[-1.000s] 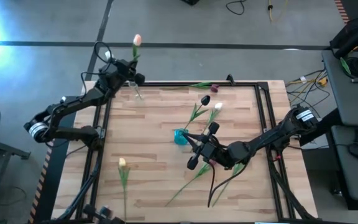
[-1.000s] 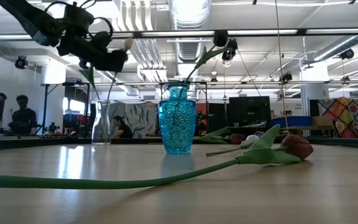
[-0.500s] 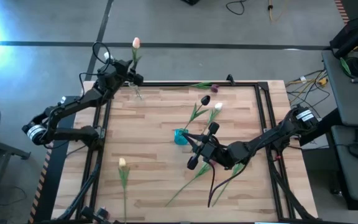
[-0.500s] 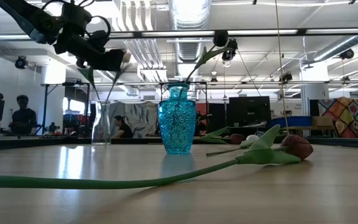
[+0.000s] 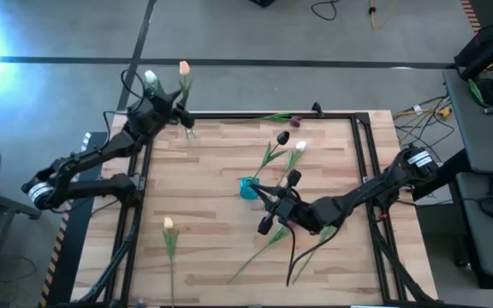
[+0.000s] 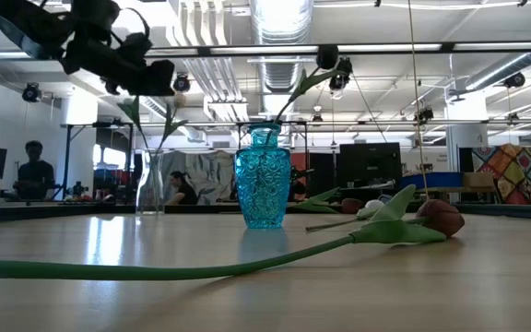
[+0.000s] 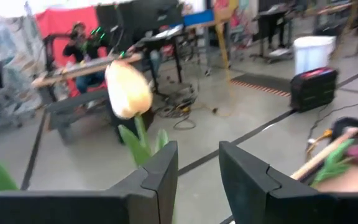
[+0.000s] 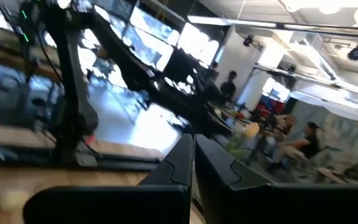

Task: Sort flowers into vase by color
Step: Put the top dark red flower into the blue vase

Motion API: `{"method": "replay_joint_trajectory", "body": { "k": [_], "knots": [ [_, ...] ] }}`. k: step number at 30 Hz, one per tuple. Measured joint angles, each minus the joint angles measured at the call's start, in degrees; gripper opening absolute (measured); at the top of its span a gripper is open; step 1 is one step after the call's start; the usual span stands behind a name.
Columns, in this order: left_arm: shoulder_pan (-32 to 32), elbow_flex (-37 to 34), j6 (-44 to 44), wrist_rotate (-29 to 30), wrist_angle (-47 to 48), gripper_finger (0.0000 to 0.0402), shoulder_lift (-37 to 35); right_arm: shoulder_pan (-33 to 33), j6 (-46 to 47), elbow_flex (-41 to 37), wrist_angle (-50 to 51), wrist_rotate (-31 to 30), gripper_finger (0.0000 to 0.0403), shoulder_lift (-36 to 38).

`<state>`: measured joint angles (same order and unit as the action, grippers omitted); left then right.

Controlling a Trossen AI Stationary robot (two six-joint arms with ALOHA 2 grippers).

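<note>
A peach tulip (image 5: 183,67) stands in a clear glass vase (image 5: 191,130) at the table's far left corner, its stem inside the vase. It also shows in the low view (image 6: 146,120). My left gripper (image 5: 178,111) is open just left of the stem and touches nothing. In the left wrist view the tulip head (image 7: 128,90) is beside the open fingers (image 7: 197,168). A dark tulip (image 5: 282,137) stands in the blue vase (image 5: 248,186). My right gripper (image 5: 265,195) is shut beside the blue vase, with nothing between its fingers (image 8: 191,155).
A white tulip (image 5: 299,147) is beside the dark one. A maroon tulip (image 5: 295,121) lies along the far edge, and a cream tulip (image 5: 169,224) lies near left. Two green stems (image 5: 272,244) lie under my right arm. People sit in the room beyond (image 6: 181,189).
My left gripper has opened and is still close to the peach tulip's stem. The tulip stays standing in the clear vase, and its head has leaned slightly. My right gripper has kept still.
</note>
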<state>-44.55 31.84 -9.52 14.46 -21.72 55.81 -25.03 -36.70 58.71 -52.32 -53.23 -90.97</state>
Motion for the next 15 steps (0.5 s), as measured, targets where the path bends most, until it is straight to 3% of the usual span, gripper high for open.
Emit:
{"method": "replay_joint_trajectory", "body": {
  "k": [8,12,15],
  "knots": [
    [10.88,-5.32,-0.5,0.0,-0.24,0.0103,-10.51,-7.97,2.19,3.21,15.72,-11.15,0.0009,2.92],
    [17.65,-8.39,-0.49,0.0,-0.14,0.0103,-13.81,-10.77,14.94,4.47,32.34,-12.6,0.0009,5.32],
    [22.88,-9.88,-0.57,-0.02,-0.15,0.01,-14.28,-11.53,30.26,5.6,49.99,-10.53,0.0009,7.87]
  ]
}}
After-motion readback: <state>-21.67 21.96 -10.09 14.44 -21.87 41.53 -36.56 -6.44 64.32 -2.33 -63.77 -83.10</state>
